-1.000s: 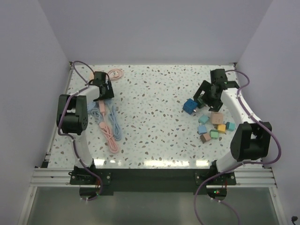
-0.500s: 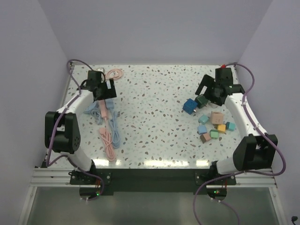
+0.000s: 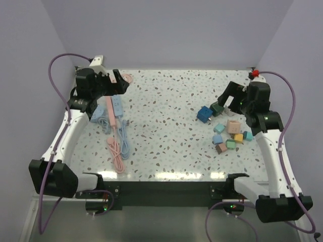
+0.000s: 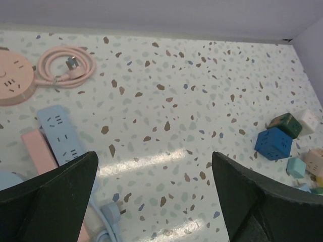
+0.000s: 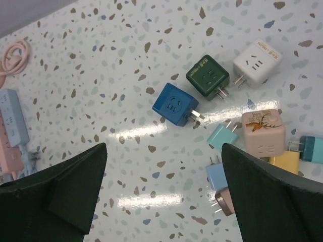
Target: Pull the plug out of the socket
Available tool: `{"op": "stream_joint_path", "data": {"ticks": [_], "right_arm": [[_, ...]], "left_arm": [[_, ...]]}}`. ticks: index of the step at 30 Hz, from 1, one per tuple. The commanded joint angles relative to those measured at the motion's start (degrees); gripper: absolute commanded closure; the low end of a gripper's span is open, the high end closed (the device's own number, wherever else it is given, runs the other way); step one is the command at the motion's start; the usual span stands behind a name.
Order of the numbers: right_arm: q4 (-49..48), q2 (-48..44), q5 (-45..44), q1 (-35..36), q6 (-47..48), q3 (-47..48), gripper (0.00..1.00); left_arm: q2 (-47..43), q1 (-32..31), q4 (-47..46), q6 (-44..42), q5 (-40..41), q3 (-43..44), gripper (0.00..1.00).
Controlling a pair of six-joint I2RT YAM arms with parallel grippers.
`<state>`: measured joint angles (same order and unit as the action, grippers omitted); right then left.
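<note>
Small print on white plug cube [image 5: 256,62] unreadable; pink cube [image 5: 263,133]: antlered drawing.

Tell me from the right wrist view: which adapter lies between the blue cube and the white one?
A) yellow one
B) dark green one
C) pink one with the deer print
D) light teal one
B: the dark green adapter sits in line between the blue adapter and the white adapter, its prongs bare.
</note>
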<state>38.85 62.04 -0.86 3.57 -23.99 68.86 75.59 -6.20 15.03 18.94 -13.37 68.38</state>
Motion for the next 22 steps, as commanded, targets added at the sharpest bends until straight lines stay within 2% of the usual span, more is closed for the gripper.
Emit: {"op": "stream_joint_path", "data": {"ticks": [1, 11, 18, 22], "right_arm": [[1.7, -4.5, -1.5, -0.2, 2.0, -1.0, 0.01], [6.9, -13.8, -6.6, -0.2, 1.1, -1.7, 0.01], [6.8, -15.4, -6.4, 0.4, -1.1, -1.2, 0.01], [7.1, -14.9, -12.4, 2.9, -1.1, -0.5, 0.01]], "left_arm": [[-4.3, -0.4, -6.8, 1.5, -4.6, -0.9, 0.00], [-7.3, -1.2, -8.3, 2.5, -6.5, -1.3, 0.00], [-6.9, -1.9, -8.2, 2.1, -7.0, 0.0, 0.00], [-6.4, -2.2, -8.3, 1.5, -7.6, 0.4, 0.00]]}}
